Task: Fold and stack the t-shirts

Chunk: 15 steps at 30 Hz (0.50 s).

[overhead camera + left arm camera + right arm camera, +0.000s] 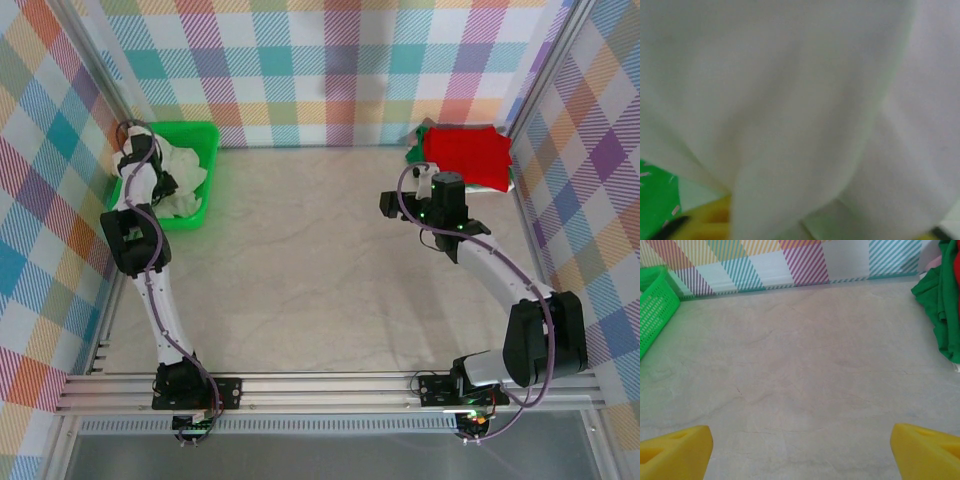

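The right gripper (800,452) is hovering well above the bare table (300,260), its yellow fingers (675,452) standing wide apart and holding nothing. Further off on the left, the left gripper (158,180) is reaching down into the tray (200,130), where the white tee (190,175) is lying crumpled. The wrist view there is showing blurred white cloth pressed close to the lens, so I cannot tell how far the jaws are closed or whether they are pinching fabric. At the far right corner, the red tee (465,150) is sitting folded on the green tee (940,300).

The white tee is looking light, limp and shapeless. It will probably be sagging and bunching as it lifts, and it may drag on the tray rim. A pinch on a raised fold near an edge, ideally a shoulder or hem, seems best, as that would let it hang open for spreading.
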{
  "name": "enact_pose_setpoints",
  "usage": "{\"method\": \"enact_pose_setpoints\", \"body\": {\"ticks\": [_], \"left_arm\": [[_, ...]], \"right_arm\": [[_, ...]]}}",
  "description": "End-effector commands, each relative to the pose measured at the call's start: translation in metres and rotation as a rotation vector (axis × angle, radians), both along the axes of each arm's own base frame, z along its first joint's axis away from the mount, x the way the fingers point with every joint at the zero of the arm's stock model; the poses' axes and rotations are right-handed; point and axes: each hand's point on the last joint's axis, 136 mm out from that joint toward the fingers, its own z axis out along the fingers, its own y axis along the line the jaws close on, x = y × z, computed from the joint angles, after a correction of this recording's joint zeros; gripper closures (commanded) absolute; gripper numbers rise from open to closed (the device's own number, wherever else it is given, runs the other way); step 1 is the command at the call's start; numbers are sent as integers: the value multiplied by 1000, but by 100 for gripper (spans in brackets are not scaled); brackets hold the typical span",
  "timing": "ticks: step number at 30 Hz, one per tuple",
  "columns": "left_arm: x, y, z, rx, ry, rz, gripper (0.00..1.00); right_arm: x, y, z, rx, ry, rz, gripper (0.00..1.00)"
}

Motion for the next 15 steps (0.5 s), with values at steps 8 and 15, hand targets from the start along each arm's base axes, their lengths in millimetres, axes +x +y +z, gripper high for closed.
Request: {"method": "enact_pose_setpoints", "body": {"ticks": [8, 15], "left_arm": [[1, -20, 183, 82, -354, -2, 100], [-13, -81, 305, 84, -587, -151, 100]], "right_arm": [[-9, -11, 39, -9, -102, -50, 8], [0, -8, 49, 3, -130, -44, 8]]}}
